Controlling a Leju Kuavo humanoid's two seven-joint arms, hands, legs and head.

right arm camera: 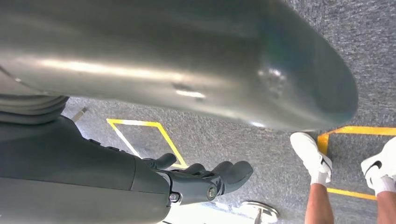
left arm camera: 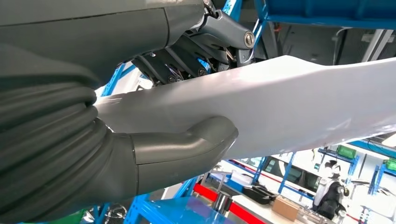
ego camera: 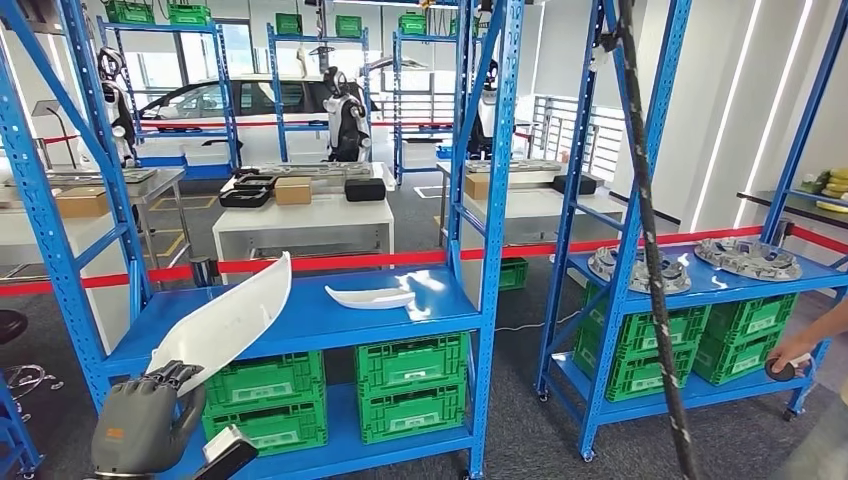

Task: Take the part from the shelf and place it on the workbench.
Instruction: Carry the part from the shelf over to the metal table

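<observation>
Head view, lower left of the frame: left hand (ego camera: 140,425) grips a long white part (ego camera: 225,325) raised before the blue shelf (ego camera: 330,320); right hand (right arm camera: 205,179) hangs empty, fingers loosely apart.

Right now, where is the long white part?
In the head view it is at the lower left: the left hand holds the long white part above the blue shelf, left of a smaller white piece.
</observation>
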